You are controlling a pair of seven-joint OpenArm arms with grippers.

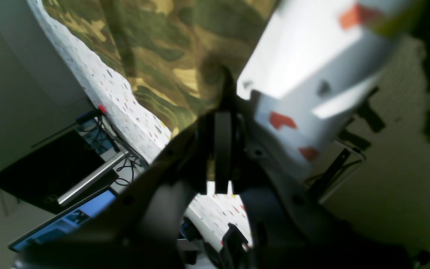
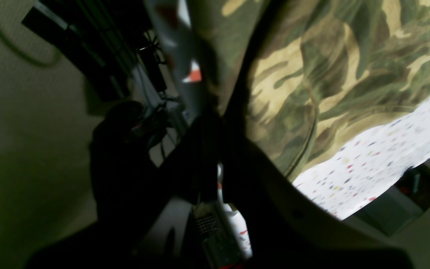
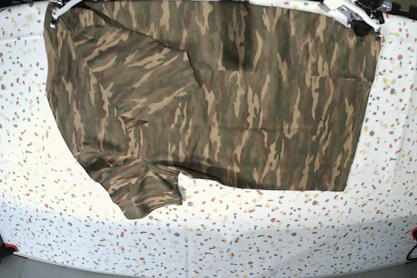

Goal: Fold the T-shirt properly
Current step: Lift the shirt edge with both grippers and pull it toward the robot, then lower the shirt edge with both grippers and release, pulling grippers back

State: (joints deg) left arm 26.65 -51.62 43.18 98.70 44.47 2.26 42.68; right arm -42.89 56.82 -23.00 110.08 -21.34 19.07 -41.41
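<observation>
The camouflage T-shirt [image 3: 215, 96] lies spread across the speckled white table [image 3: 260, 239], with a sleeve sticking out at the lower left. My left gripper [image 3: 362, 27] is at the shirt's far right corner, shut on the cloth edge. In the left wrist view its dark fingers [image 1: 222, 149] are pressed together, and the T-shirt [image 1: 162, 56] runs into their tips. My right gripper [image 3: 55, 16] is shut on the far left corner. From the right wrist view the T-shirt [image 2: 330, 74] drapes from that gripper [image 2: 230, 101].
The white table edge with orange marks [image 1: 312, 74] crowds the left wrist view. Beyond the table's far edge are a lit screen [image 1: 69, 220], cables [image 1: 99, 130] and dark equipment [image 2: 99, 56]. The speckled table [image 3: 208, 226] shows along the near side.
</observation>
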